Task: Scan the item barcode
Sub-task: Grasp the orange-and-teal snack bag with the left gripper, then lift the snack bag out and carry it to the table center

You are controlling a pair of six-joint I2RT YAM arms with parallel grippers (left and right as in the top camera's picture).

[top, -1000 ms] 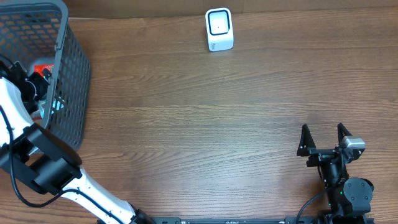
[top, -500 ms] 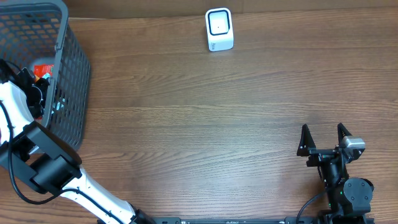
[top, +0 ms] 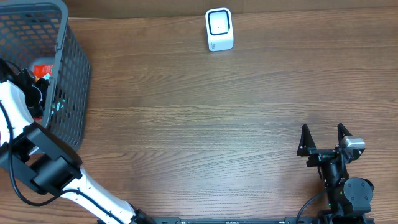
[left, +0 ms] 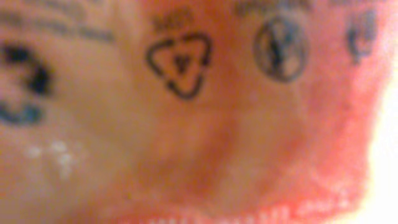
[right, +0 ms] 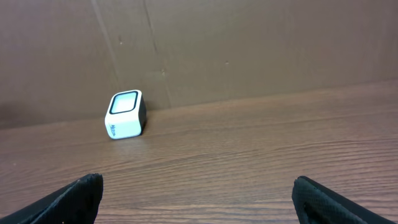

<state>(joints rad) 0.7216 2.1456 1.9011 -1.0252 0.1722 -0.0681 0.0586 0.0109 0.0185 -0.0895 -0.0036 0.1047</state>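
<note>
Fingers of the right gripper stand wide apart and empty, raised at the table's near edge. Left gripper is down inside the basket, its camera filled by the red packet; whether its jaws have clamped on it I cannot tell. Best is a firm pinch, a straight lift clear of the mesh, then the barcode turned toward the scanner. Nothing lies on the wood table between basket and scanner. A brown wall stands behind.
</note>
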